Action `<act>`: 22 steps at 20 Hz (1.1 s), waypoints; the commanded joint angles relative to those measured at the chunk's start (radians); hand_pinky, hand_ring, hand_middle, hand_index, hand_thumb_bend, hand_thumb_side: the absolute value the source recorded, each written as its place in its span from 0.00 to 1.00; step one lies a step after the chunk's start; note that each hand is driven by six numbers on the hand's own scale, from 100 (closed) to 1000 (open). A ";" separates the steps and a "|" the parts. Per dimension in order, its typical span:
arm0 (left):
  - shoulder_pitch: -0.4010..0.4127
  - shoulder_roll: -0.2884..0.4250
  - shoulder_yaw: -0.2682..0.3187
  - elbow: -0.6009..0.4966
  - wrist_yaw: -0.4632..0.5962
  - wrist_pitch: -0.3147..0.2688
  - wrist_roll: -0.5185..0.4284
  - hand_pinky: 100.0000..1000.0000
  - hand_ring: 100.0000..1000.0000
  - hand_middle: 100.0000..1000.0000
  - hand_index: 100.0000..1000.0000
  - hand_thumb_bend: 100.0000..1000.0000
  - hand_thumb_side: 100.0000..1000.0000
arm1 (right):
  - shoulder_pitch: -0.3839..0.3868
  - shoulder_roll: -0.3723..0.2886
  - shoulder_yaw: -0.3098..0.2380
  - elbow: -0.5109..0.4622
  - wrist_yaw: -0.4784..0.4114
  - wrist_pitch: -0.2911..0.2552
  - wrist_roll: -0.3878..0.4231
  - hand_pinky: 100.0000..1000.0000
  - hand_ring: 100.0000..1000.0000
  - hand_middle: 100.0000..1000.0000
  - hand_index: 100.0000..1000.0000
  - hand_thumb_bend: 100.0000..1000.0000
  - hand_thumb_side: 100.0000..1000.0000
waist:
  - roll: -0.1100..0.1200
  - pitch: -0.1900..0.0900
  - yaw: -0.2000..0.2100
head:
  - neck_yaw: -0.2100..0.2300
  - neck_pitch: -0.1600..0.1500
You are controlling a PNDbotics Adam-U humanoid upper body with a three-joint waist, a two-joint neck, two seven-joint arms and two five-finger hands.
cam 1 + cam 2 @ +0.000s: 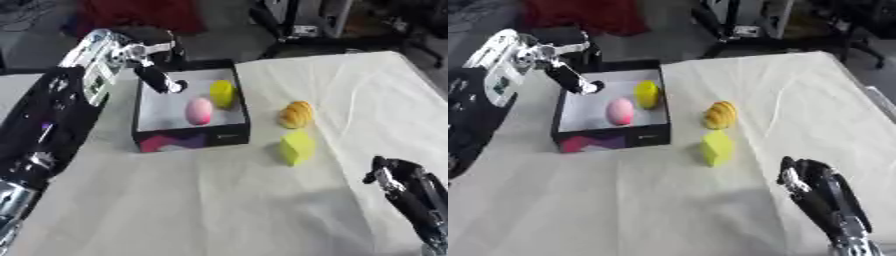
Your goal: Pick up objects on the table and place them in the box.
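While over the box, left hand empty.

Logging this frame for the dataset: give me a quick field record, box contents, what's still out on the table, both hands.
box: black walls, pale floor, open top
in box: pink egg-shaped object; yellow rounded object
on table, right of box: orange ridged object; yellow block
left hand: over box's left part, holding nothing visible
right hand: lower right, idle, holding nothing
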 commanded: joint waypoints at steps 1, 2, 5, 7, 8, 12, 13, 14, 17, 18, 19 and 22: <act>-0.042 -0.005 0.031 0.082 -0.061 -0.002 0.059 0.55 0.44 0.50 0.64 0.21 0.32 | -0.009 -0.007 -0.005 -0.011 -0.005 -0.001 0.002 0.67 0.46 0.37 0.39 0.00 0.53 | -0.016 -0.005 0.002 | 0.002 -0.002; -0.048 -0.009 0.038 0.110 -0.079 -0.013 0.077 0.56 0.45 0.51 0.65 0.23 0.33 | -0.008 -0.007 -0.005 -0.011 -0.006 -0.001 0.002 0.67 0.46 0.37 0.39 0.00 0.53 | -0.017 -0.006 0.003 | 0.002 -0.002; -0.050 -0.005 0.069 0.137 -0.133 -0.044 0.132 0.60 0.48 0.54 0.69 0.33 0.41 | -0.007 -0.006 -0.006 -0.010 -0.005 0.000 0.001 0.67 0.46 0.37 0.39 0.00 0.53 | -0.018 -0.006 0.007 | 0.002 -0.002; -0.040 0.013 0.101 0.115 -0.158 -0.063 0.168 0.62 0.50 0.56 0.73 0.38 0.49 | -0.006 -0.005 -0.009 -0.010 -0.005 0.000 -0.002 0.67 0.46 0.37 0.39 0.00 0.52 | -0.018 -0.006 0.011 | 0.001 -0.002; -0.032 0.028 0.119 0.094 -0.154 -0.070 0.185 0.62 0.51 0.57 0.75 0.41 0.55 | -0.006 -0.005 -0.011 -0.010 -0.004 0.000 -0.003 0.67 0.46 0.37 0.39 0.00 0.52 | -0.018 -0.006 0.013 | -0.001 -0.002; 0.016 0.118 0.207 -0.012 -0.096 -0.104 0.254 0.63 0.51 0.57 0.76 0.42 0.66 | -0.003 -0.005 -0.018 -0.011 -0.001 -0.001 -0.010 0.67 0.46 0.37 0.39 0.00 0.51 | -0.018 -0.007 0.025 | -0.006 -0.002; 0.034 0.141 0.230 -0.036 -0.082 -0.115 0.269 0.63 0.51 0.57 0.76 0.41 0.66 | -0.003 -0.006 -0.020 -0.012 0.000 -0.002 -0.012 0.67 0.46 0.37 0.39 0.00 0.49 | -0.019 -0.007 0.028 | -0.006 -0.002; 0.057 0.166 0.255 -0.062 -0.066 -0.127 0.286 0.63 0.51 0.57 0.76 0.40 0.67 | -0.003 -0.011 -0.023 -0.014 0.001 -0.003 -0.014 0.67 0.46 0.36 0.39 0.00 0.44 | -0.019 -0.007 0.031 | -0.006 -0.002; 0.134 0.223 0.336 -0.143 -0.016 -0.150 0.335 0.62 0.50 0.55 0.75 0.39 0.66 | -0.010 -0.049 -0.030 -0.033 0.010 -0.016 -0.015 0.68 0.46 0.36 0.40 0.00 0.31 | -0.023 -0.006 0.044 | -0.012 -0.002; 0.160 0.232 0.362 -0.170 0.000 -0.155 0.352 0.62 0.50 0.55 0.75 0.39 0.66 | -0.015 -0.068 -0.032 -0.041 0.011 -0.021 -0.015 0.68 0.46 0.36 0.40 0.00 0.30 | -0.024 -0.005 0.048 | -0.014 -0.002; 0.187 0.237 0.387 -0.197 0.017 -0.158 0.368 0.62 0.49 0.55 0.75 0.38 0.66 | -0.020 -0.086 -0.032 -0.051 0.014 -0.026 -0.013 0.68 0.46 0.37 0.40 0.00 0.29 | -0.026 -0.004 0.054 | -0.018 -0.002; 0.262 0.220 0.459 -0.271 0.063 -0.140 0.414 0.60 0.48 0.53 0.74 0.37 0.66 | -0.048 -0.152 -0.034 -0.089 0.041 -0.050 -0.001 0.69 0.47 0.37 0.43 0.00 0.33 | -0.033 0.003 0.078 | -0.034 -0.002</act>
